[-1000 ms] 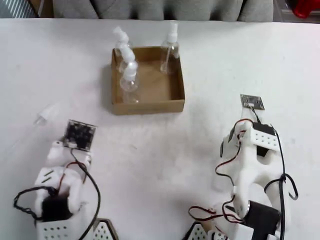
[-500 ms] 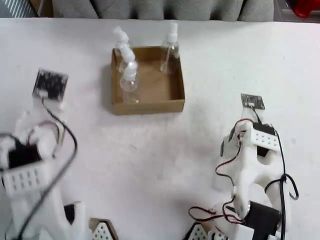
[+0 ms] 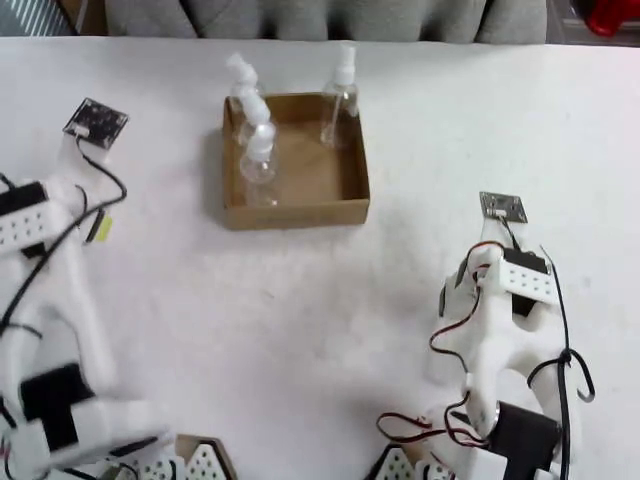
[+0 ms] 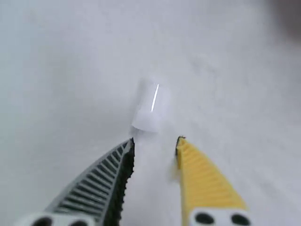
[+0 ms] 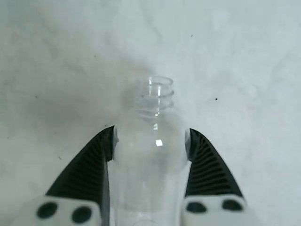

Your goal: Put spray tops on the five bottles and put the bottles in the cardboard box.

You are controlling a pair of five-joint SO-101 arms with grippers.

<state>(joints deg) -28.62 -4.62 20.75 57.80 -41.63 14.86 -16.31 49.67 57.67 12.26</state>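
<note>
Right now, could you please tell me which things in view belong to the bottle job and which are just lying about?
For the job:
cardboard box
four topped bottles in it
open bottle held in the right gripper
loose spray top on the table, ahead of the left gripper, fingers open

Lying about:
red object
grey seat beyond the table

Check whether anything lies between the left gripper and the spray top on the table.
Nothing visible does. The left gripper is open, and the spray top lies just past its fingertips with bare table between.
</note>
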